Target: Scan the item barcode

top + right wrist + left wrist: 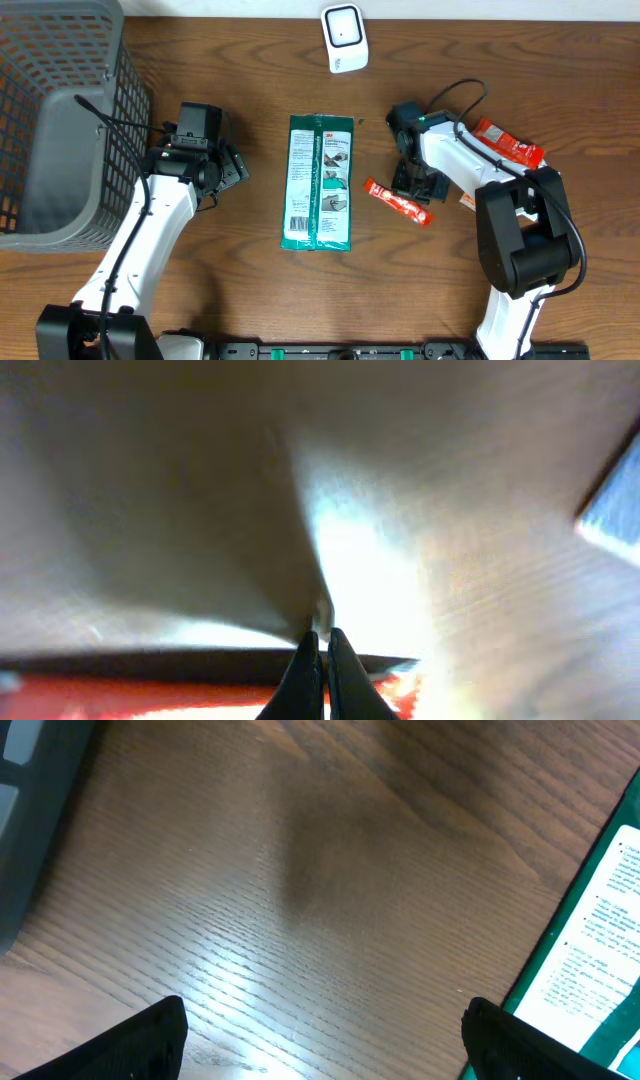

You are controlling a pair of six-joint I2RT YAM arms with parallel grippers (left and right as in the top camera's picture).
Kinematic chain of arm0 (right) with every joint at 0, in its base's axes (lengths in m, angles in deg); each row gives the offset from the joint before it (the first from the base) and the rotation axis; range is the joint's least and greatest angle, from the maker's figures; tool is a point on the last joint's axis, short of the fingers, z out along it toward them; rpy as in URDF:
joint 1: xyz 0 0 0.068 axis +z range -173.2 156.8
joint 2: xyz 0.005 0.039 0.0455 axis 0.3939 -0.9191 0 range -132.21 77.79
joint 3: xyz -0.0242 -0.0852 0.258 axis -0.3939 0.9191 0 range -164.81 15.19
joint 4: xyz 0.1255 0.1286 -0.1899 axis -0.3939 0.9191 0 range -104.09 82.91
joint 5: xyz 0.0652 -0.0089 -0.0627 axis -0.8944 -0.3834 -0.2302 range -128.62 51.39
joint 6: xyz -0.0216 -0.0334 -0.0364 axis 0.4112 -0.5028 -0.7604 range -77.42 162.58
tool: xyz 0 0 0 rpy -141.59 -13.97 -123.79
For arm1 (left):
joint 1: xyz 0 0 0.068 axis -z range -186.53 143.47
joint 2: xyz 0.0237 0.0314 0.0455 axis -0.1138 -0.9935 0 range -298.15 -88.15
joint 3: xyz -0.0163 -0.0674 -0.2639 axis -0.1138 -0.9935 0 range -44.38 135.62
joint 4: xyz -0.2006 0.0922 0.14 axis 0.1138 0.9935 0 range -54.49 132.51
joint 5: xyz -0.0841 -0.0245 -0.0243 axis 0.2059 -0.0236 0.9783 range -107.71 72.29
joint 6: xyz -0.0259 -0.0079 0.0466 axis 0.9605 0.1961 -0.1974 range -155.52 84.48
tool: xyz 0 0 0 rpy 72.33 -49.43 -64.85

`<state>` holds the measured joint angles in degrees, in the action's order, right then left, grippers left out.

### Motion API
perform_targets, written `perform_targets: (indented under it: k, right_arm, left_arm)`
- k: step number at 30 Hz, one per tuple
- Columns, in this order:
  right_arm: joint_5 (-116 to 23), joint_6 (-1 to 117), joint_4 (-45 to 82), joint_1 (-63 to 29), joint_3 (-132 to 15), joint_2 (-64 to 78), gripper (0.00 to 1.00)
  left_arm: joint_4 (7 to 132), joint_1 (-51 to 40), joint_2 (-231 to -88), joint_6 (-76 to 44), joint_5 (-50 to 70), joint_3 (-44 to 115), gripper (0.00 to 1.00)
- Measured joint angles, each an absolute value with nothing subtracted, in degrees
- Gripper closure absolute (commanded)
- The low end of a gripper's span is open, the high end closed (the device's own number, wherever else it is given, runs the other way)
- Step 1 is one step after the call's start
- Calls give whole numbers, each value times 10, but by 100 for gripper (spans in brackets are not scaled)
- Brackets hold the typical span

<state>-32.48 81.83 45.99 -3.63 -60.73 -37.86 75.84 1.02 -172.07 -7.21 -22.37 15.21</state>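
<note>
Red packet blurred, cut off under closed right claw

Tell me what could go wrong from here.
1. The right pincer is shut at the edge of the flat red sachet. A grip is not evident, so a lift may come up empty or drop it.
2. The scanner stands at the table's far edge. A low carry there could brush the green pack.
</note>
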Motion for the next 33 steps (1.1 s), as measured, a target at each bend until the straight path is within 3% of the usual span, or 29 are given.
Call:
perform_targets:
  k: [15, 18, 19, 21, 31, 32, 33]
  right_arm:
    - [-456, 678, 540, -38, -616, -379, 97]
    - [-452, 663, 582, -38, -649, -379, 83]
    - [-452, 648, 597, -38, -667, -379, 60]
    - [-452, 639, 608, -38, -679, -378, 44]
    - [-445, 575, 593, -16, -686, -378, 39]
    - [-444, 571, 587, -12, -686, -378, 36]
    - [-444, 568, 582, -9, -686, -378, 25]
  left_arm:
    - [758, 10, -1721, -72, -224, 152, 11]
    - [758, 10, -1721, -72, -224, 152, 11]
    - [758, 10, -1721, -72, -224, 152, 11]
    - [758, 10, -1721, -72, -224, 152, 11]
    - [758, 10, -1721, -72, -224, 152, 11]
    - [758, 10, -1721, -72, -224, 152, 11]
    - [758, 10, -1721, -72, -224, 152, 11]
